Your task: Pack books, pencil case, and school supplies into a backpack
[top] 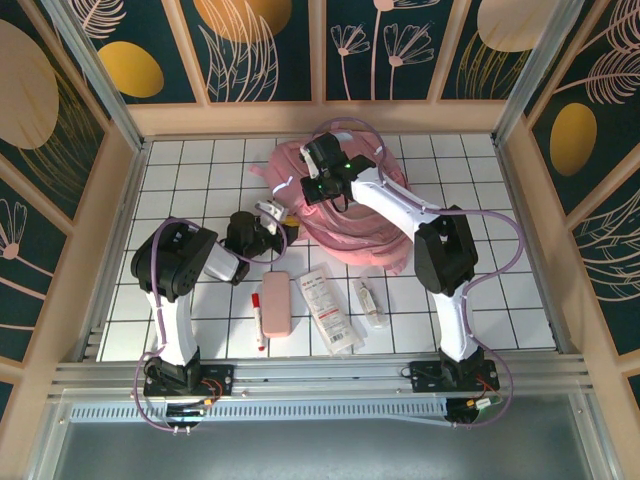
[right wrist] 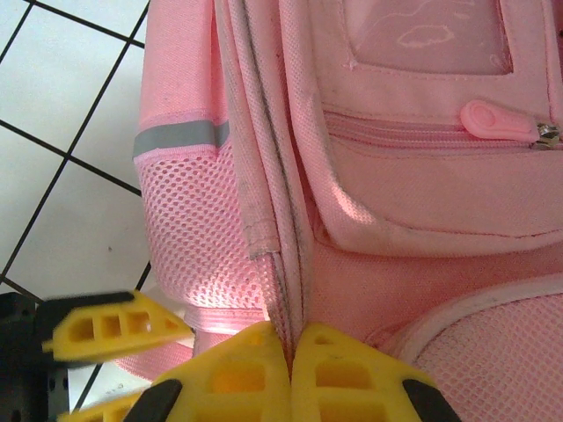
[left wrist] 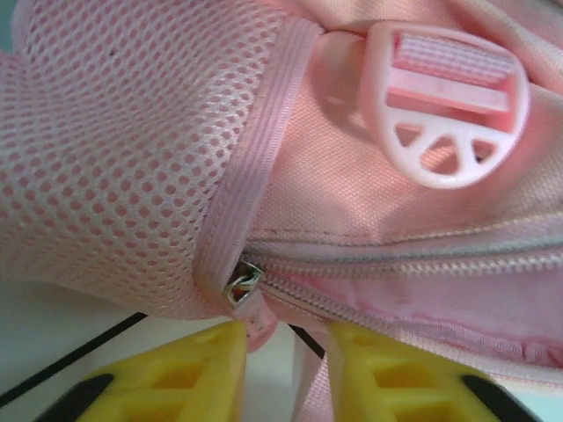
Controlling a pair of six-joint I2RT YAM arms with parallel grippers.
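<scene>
**Operator:** What state are the fingers in?

**Technician:** The left gripper point(left wrist: 281, 338) has its yellow fingers point(left wrist: 220, 369) slightly spread. They stand on either side of the small pink zip pull tab point(left wrist: 257, 323) under the metal slider point(left wrist: 244, 286). The tab lies against one finger and is not pinched. The right gripper point(right wrist: 290, 352) has its fingers pressed together on a seam fold of the large soft pink fabric backpack point(top: 345, 240).

**Operator:** How is this step done well?

**Technician:** The step appears to be opening the zip. Centre the tab in the gap and close fully on it. Then draw along the line of the zip teeth point(left wrist: 396, 262), not away from the cloth. The right grip should hold the seam taut, because slack fabric may jam the slider.

**Operator:** And the arm poses?

**Technician:** The left arm is folded, with its forearm low and reaching to the backpack's near-left edge. The right arm is stretched forward, with its forearm angled across the backpack. The backpack lies at the far middle of the white tiled surface point(top: 180, 170). The soft pink oblong pencil case point(top: 277, 303), slim red-and-white marker pen point(top: 259, 318), flat white packet point(top: 330, 310) and small clear tube point(top: 370, 300) lie unpacked near the bases.
</scene>
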